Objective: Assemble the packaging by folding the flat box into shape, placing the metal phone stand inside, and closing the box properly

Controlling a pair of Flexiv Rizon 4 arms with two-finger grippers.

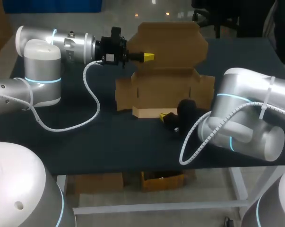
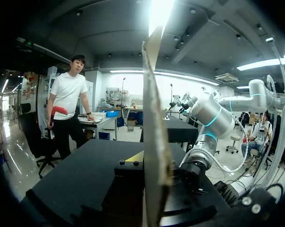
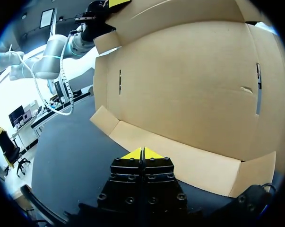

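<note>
I have the box (image 1: 163,90) open on the far middle of the table (image 1: 109,142), its lid (image 1: 170,45) standing upright at the far side; the left gripper (image 1: 148,56) comes in from the left, clamped on the lid's left edge, the card running edge-on between its fingers in its wrist view; the right gripper (image 1: 167,115) sits low at the box's near wall (image 1: 149,112), right of its middle, tips pressed together on nothing; I cannot tell whether they touch the wall.
</note>
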